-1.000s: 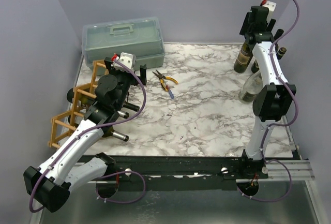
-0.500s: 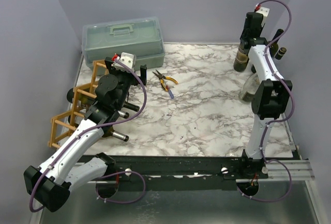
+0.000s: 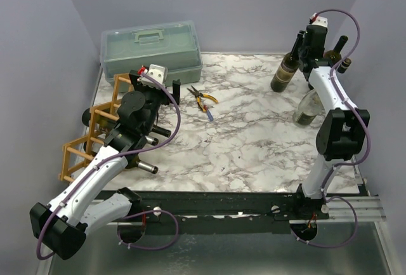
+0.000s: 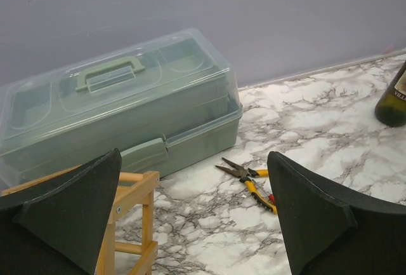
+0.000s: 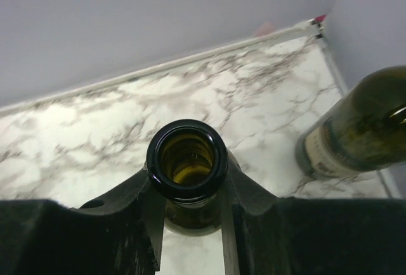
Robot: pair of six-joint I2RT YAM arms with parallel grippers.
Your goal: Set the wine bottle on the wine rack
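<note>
The right arm's fingers (image 5: pixel 190 210) are shut on the neck of a dark green glass wine bottle (image 3: pixel 283 73), pinching it from both sides just below the open mouth. The bottle leans, with its neck tipped toward the arm, over the far right part of the white-and-grey marbled desk (image 3: pixel 254 135). Whether its base touches the desk cannot be told. It is well apart from the open lattice wine rack of orange-tan wooden sticks (image 3: pixel 95 129), which stands at the desk's left edge with dark bottles (image 3: pixel 147 167) lying in its cells.

The left arm's fingers (image 4: pixel 193 157) are spread wide with nothing between them, held above the rack. Behind the rack sits a pale green plastic toolbox with a clear lid (image 3: pixel 152 46), and yellow-handled pliers (image 3: pixel 203 99) lie just beside it. Near the held bottle, another dark bottle (image 5: pixel 361 129) and a clear glass bottle (image 3: pixel 307 110) stand at the right edge.
</note>
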